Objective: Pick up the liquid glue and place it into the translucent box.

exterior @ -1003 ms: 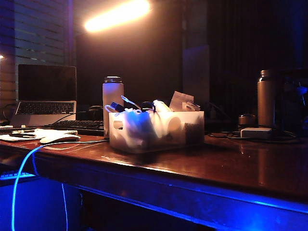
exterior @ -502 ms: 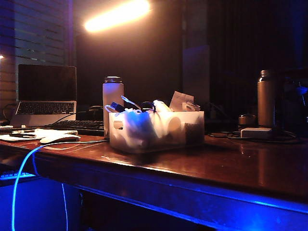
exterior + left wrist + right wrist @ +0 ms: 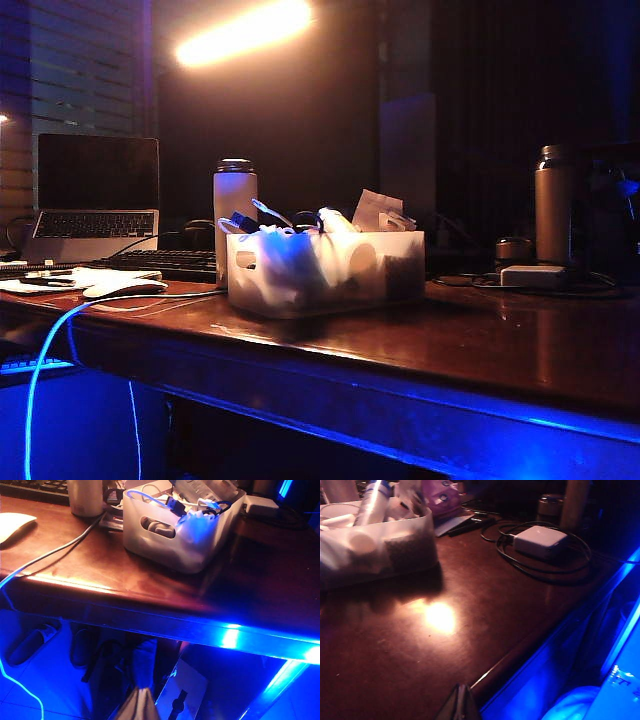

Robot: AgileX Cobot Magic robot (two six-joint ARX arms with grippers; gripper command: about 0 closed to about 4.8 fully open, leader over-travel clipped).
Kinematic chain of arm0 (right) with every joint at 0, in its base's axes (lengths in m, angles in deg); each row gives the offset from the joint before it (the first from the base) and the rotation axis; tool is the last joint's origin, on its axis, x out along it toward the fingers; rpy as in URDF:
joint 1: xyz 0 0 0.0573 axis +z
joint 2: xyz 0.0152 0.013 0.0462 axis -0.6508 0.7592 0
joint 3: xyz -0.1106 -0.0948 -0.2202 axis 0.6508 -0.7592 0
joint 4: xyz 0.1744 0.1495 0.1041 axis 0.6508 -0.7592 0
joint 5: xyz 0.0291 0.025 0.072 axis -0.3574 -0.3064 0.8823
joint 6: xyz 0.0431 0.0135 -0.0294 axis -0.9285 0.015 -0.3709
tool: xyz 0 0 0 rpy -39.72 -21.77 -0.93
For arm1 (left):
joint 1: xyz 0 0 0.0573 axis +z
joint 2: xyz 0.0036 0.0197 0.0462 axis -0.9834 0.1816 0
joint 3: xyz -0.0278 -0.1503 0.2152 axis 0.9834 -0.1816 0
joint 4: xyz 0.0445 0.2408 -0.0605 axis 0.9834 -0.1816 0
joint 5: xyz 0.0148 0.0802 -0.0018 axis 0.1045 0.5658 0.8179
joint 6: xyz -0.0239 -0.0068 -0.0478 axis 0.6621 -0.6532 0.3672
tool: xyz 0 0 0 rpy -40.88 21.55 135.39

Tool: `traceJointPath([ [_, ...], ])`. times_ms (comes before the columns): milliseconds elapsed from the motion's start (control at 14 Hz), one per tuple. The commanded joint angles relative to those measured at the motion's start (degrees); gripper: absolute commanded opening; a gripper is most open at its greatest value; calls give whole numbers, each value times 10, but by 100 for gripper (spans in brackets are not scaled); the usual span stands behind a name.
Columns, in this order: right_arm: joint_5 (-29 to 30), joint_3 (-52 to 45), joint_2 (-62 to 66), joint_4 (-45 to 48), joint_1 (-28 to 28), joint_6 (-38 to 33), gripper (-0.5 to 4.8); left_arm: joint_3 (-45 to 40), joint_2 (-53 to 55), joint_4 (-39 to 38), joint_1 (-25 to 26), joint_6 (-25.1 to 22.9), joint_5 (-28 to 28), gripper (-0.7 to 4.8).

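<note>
A dim room lit by blue light below and one warm lamp glow at the upper middle of the exterior view. One dark wooden surface [image 3: 480,345] fills the lower half of that view.

One translucent box [image 3: 325,270] stands on it, at about the centre, crammed with cables and papers, a handle cutout in its short side. The liquid glue [image 3: 362,542], one small pale bottle, lies inside the box, its round flat end showing through the frosted wall in the right wrist view.

Two tall flasks stand upright: one white flask [image 3: 235,215] with a dark lid just behind the box's left end, and one dark metal flask [image 3: 552,205] well apart at the far right. One flat white adapter block [image 3: 532,276] lies beside the dark flask's base, ringed by its own dark cable. One small dark round container [image 3: 513,249] sits between the box and that flask, close to the flask.

At the far left, one open laptop [image 3: 95,200], one dark keyboard [image 3: 165,262] in front of it, and one pale mouse [image 3: 122,288] on some papers. One light cable [image 3: 45,370] hangs over the surface's front edge.

Neither arm shows in the exterior view. The left pincer [image 3: 139,702] appears only as a pale tip at the bottom edge of its wrist view, below the surface's front edge; whether it is clenched cannot be told. The right pincer [image 3: 461,705] is a dark tip at the bottom of its view, over the front edge of the surface, clenched on nothing.
</note>
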State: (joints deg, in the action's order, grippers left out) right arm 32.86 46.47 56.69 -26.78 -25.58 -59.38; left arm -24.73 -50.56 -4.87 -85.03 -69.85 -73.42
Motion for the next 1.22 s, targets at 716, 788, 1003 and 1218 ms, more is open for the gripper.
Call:
traceJointPath([
  [716,2,-2,-1,1,1,2,-1,-19,1,23,0,-10,242,-4],
  [788,1,-2,-1,2,1,2,-1,-19,1,23,0,-10,242,-4],
  [1003,4,-2,-1,1,1,2,-1,-19,1,26,0,-10,244,-4],
  [1218,4,-2,-1,1,1,2,-1,-19,1,26,0,-10,244,-4],
])
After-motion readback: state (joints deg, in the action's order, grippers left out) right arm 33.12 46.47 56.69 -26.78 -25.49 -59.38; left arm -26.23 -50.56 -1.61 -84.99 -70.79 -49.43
